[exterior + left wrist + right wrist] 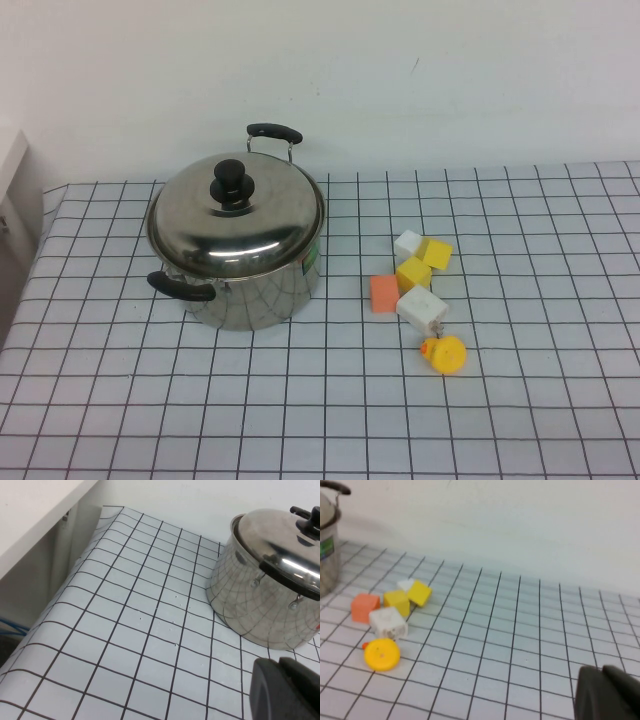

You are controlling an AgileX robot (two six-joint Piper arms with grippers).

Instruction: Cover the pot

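- The pot point(245, 285) is big, round and shiny steel. It sits on the left part of the checked tablecloth point(520, 400), with the domed lid point(236, 217) on top.
- The lid has a black knob point(231, 183).
- To the right lie small blocks: one orange point(384, 293), two yellow, two white, and a round yellow duck toy point(445, 354).
- Only the wrist views show the grippers. The left gripper point(286, 689) is near the pot, the right gripper point(607, 694) is well apart from the blocks.
- Both are cut off, but the jaws are shut.

The lid point(237, 213) sits on the pot point(250, 288), left of the blocks point(410, 278) and duck point(444, 354).
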